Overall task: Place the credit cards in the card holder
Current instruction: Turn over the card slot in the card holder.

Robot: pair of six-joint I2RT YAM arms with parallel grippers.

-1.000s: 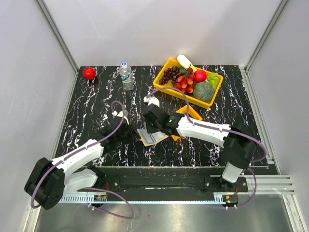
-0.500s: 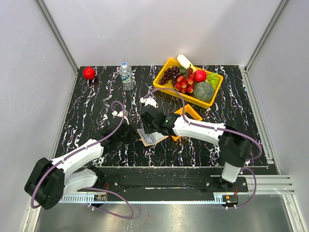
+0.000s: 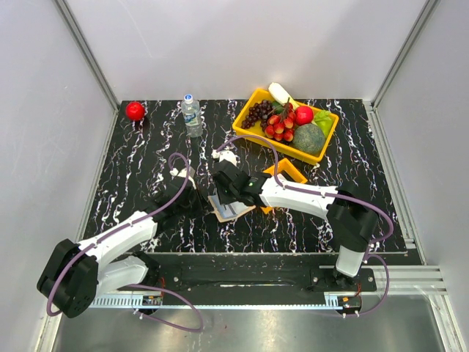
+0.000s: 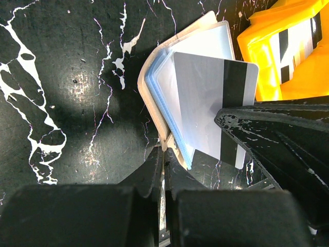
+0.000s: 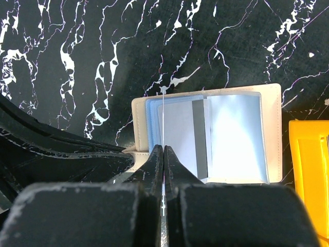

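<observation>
The tan card holder (image 3: pixel 234 210) lies open on the black marbled table, its pale blue sleeves facing up. It also shows in the left wrist view (image 4: pixel 149 87) and in the right wrist view (image 5: pixel 271 128). My left gripper (image 4: pixel 164 154) is shut on the holder's near tan edge and pins it; from above it (image 3: pixel 204 205) sits at the holder's left side. My right gripper (image 5: pixel 163 150) is shut on a silvery credit card (image 4: pixel 203 103) with a black stripe. It holds the card upright with the lower edge at the sleeves. The right wrist view shows that card edge-on (image 5: pixel 163 116).
A small orange square tray (image 3: pixel 292 173) sits just right of the holder and shows in the left wrist view (image 4: pixel 288 46). A yellow basket (image 3: pixel 282 149) with fruit stands at the back right. A water bottle (image 3: pixel 192 116) and a red apple (image 3: pixel 135 111) stand at the back left.
My right gripper has shifted slightly left over the holder with the card in it. The left arm and the holder have stayed put.
</observation>
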